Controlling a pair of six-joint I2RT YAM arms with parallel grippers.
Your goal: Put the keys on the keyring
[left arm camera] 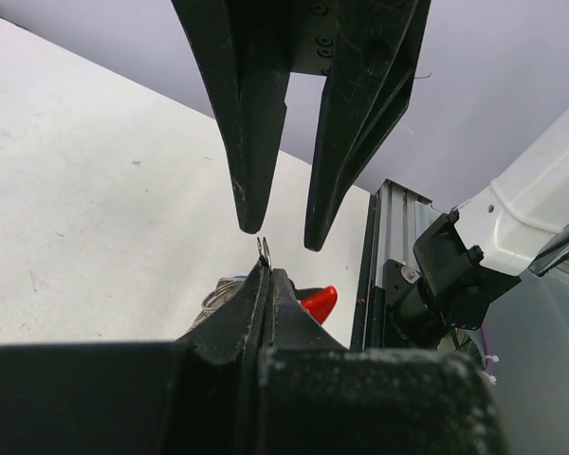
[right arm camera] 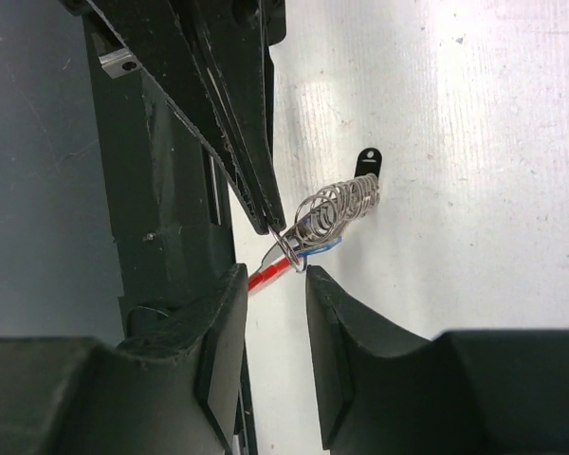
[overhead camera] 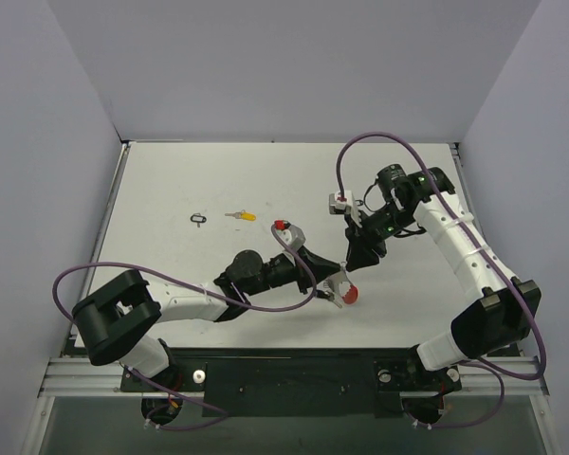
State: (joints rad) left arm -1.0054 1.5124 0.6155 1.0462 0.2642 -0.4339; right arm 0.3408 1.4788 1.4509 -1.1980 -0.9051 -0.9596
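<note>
Only the overhead view shows the small black loop tag and the yellow-tagged key lying apart at left on the white table. Right of centre, the left gripper pinches the keyring. The right wrist view reveals its coiled silver chain, blue tag and red tag. The right gripper stands parted just beside it. Pale grey walls surround the table.

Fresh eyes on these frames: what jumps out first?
The two arms meet tip to tip near the table's middle. The left gripper is pinched shut on the keyring, its red tag sticking out, and the right gripper is open right at the ring. Further left on the white table, a yellow-tagged key and a small black loop tag lie untouched.
</note>
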